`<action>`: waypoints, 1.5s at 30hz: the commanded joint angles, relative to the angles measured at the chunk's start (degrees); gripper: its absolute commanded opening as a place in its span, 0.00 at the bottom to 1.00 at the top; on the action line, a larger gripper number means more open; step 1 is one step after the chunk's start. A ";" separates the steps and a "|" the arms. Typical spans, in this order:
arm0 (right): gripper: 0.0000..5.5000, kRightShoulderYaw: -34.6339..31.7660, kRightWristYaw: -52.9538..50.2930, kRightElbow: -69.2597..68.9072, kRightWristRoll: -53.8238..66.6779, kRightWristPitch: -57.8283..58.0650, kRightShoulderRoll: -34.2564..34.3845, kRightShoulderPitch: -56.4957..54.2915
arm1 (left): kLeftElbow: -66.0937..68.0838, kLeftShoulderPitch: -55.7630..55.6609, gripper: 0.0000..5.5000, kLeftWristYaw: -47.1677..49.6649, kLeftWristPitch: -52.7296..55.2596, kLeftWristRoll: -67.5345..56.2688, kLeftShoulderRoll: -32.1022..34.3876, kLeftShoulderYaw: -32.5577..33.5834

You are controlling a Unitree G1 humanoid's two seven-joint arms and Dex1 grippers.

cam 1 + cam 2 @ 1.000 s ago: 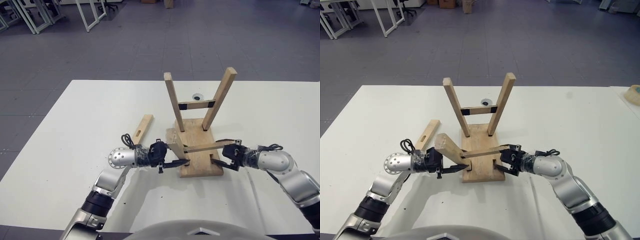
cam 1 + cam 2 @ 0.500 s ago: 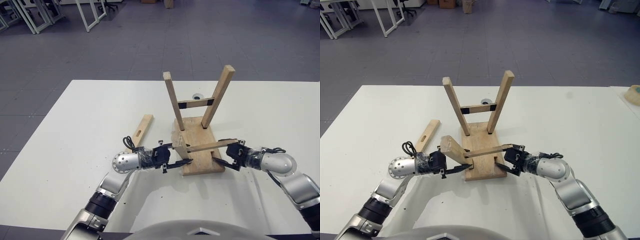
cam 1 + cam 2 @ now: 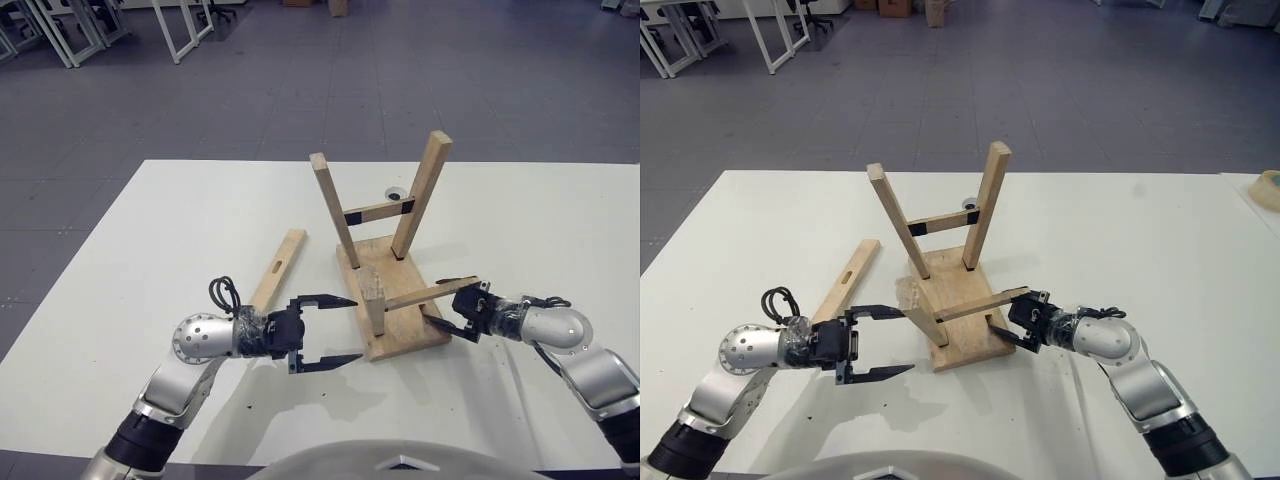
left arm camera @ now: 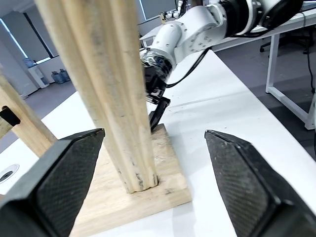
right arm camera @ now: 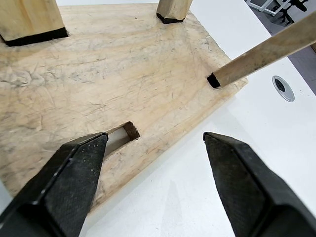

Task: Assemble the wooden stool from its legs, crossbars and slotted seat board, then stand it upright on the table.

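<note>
Right, closest in, the left jaws stand wide apart well above the white surface [image 3: 140, 260], aimed at the near end of the seat board [image 3: 405, 330] and touching nothing. From the left wrist view, a short leg [image 4: 108, 89] stands upright in the board between the two pads [image 4: 64, 177], clear of both.

At the board's near right corner the right jaws are spread as well, holding nothing. Between their fingers [image 5: 74, 177] an empty slot [image 5: 121, 136] shows in the wood. A thin crossbar [image 3: 425, 294] runs from the short leg out to these jaws; I can't tell whether its free end rests on a finger.

The board lies flat with its legs pointing up. To its left, well apart from it, a loose leg [image 3: 278, 268] with a slot cut in it lies on the surface.

At the board's far end two long legs [image 3: 330, 205] rise and lean outward, joined by a black-tipped crossbar [image 3: 378, 211]. Just behind them is a round hole [image 3: 395, 191] in the surface.
</note>
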 commanded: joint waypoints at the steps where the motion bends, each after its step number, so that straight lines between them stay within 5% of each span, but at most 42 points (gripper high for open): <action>1: 0.65 4.70 1.80 5.19 -3.79 4.40 -0.41 6.46 | 2.82 -0.93 0.68 0.54 0.02 1.16 1.49 3.35; 12: 0.65 7.98 1.84 13.24 -3.02 1.94 8.86 0.52 | 18.66 -8.72 0.68 26.85 8.42 20.67 -7.85 5.99; 18: 0.65 7.12 -0.08 12.88 0.92 3.56 17.52 -2.92 | 16.37 -15.17 0.68 36.04 14.18 16.50 -13.37 13.26; 25: 0.65 0.37 -1.44 0.08 3.42 7.52 13.78 -0.40 | 7.94 -14.88 0.68 41.80 16.46 13.01 -13.00 22.63; 31: 0.65 -5.81 -0.98 -9.01 6.53 13.68 10.56 0.55 | -16.16 -20.25 0.68 41.60 36.87 -22.36 -7.83 33.02; 36: 0.65 -6.07 -1.30 -7.84 5.74 13.27 9.95 2.16 | -22.08 -23.81 0.68 46.92 49.74 -68.45 5.21 33.92; 45: 0.65 -4.15 -2.03 -4.55 2.05 11.98 9.84 2.48 | -27.41 -19.20 0.68 46.78 53.57 -90.40 17.17 30.69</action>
